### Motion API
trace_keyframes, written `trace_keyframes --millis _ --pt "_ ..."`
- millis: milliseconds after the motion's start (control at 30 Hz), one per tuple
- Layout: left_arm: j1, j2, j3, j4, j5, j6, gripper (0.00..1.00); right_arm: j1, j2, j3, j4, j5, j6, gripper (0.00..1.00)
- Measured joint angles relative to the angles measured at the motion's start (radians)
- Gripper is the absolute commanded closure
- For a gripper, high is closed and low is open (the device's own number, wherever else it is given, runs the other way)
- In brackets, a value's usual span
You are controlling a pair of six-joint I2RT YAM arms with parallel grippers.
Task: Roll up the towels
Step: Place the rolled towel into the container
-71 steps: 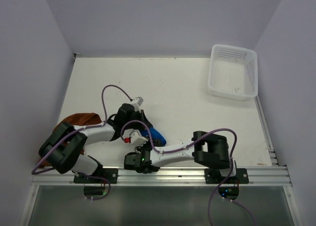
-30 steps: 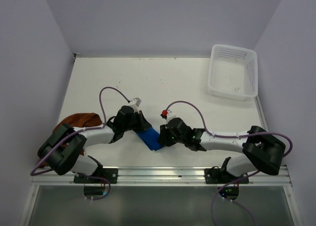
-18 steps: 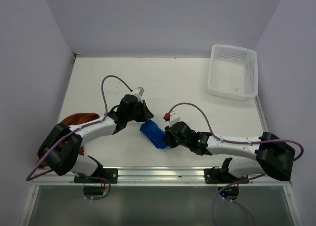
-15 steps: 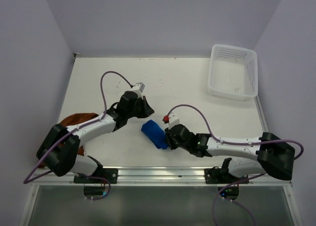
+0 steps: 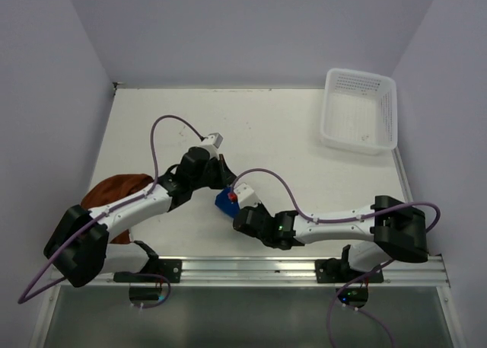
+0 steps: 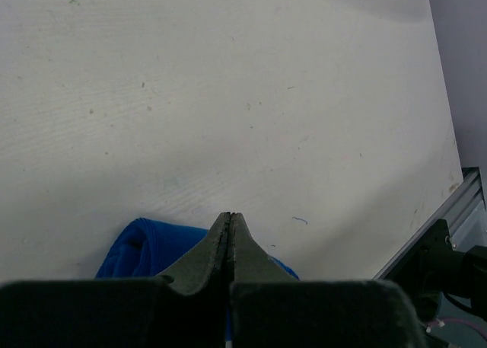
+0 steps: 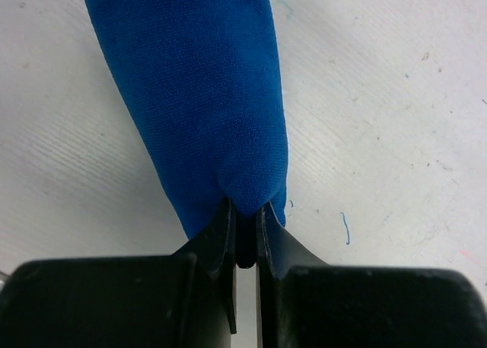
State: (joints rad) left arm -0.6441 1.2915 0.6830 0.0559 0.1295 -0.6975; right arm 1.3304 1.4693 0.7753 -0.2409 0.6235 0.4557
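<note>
Your right gripper [image 7: 245, 217] is clamped on the near end of the rolled blue towel [image 7: 198, 81], which stretches straight ahead. Bare table [image 7: 380, 97] lies open on either side. Your left gripper [image 6: 230, 220], closed on nothing, hovers just over the roll, having come back over it in the last 0.5 s. The brown towel [image 5: 114, 189] lies well to the left of it.
</note>
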Motion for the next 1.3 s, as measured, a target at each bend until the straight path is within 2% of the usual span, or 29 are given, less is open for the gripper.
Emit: trace_keyframes --millis 333,533,633,667,767,933,1000,1167,1300 --pt "-0.011 -0.159 -0.132 -0.120 -0.007 0.000 1.00 0.000 0.053 0.052 -0.068 0.047 0.019 1.00" --pt "-0.013 -0.147 -0.196 -0.135 -0.018 0.000 1.00 0.000 0.077 0.073 -0.084 0.048 0.022 1.00" --pt "-0.013 -0.126 -0.202 -0.133 -0.029 0.001 1.00 0.000 0.078 0.074 -0.082 0.046 0.021 0.89" --pt "-0.013 -0.122 -0.202 -0.133 -0.033 0.001 1.00 0.000 0.078 0.074 -0.082 0.043 0.022 0.78" --pt "-0.013 -0.114 -0.202 -0.133 -0.042 0.001 1.00 0.000 0.073 0.074 -0.082 0.035 0.024 0.62" --pt "-0.014 -0.106 -0.203 -0.133 -0.056 0.001 1.00 -0.010 0.013 0.074 -0.098 0.001 0.020 0.49" --pt "-0.014 -0.105 -0.203 -0.133 -0.058 0.001 1.00 -0.032 -0.032 0.072 -0.094 -0.030 0.012 0.38" --pt "-0.014 -0.105 -0.203 -0.134 -0.060 0.001 1.00 -0.146 -0.143 0.033 0.014 -0.185 -0.018 0.31" --pt "-0.014 -0.104 -0.203 -0.134 -0.061 0.002 1.00 -0.233 -0.119 0.025 0.082 -0.310 -0.037 0.29"
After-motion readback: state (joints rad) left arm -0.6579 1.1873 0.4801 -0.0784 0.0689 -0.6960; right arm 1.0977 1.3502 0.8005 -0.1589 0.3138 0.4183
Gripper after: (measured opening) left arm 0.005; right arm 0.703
